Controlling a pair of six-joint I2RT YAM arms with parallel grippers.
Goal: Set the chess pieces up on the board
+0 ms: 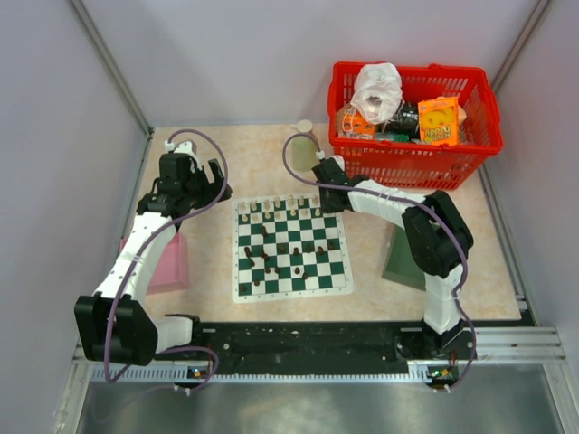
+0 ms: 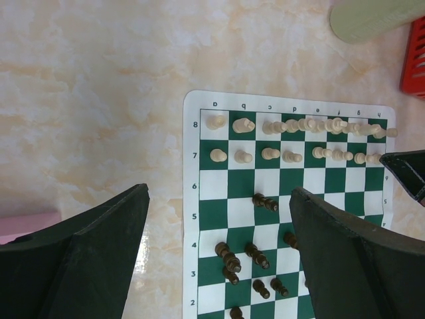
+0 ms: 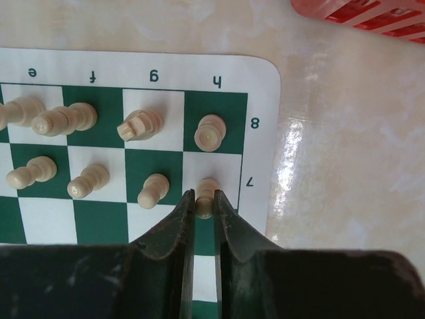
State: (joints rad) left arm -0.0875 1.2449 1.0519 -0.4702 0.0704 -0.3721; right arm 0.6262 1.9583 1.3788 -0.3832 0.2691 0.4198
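Observation:
The board [image 1: 291,282] lies flat in the middle of the table. Cream chess pieces [image 2: 243,124] fill its two far rows, 7 and 8. Dark chess pieces [image 2: 255,254] are scattered over rows 2 to 5, some lying down. My right gripper [image 3: 204,199] is at the board's far right corner [image 1: 327,197], shut on a cream pawn [image 3: 207,193] on square h7. A cream rook [image 3: 210,132] stands just beyond it on h8. My left gripper [image 2: 219,193] is open and empty, above the table off the board's far left corner, its fingers [image 2: 99,252] wide apart.
A red basket [image 1: 412,154] of packaged goods stands at the back right. A pale cup [image 1: 305,128] stands behind the board; it also shows in the left wrist view [image 2: 372,16]. A pink object [image 1: 167,262] lies left of the board and a dark green tray [image 1: 401,262] right of it.

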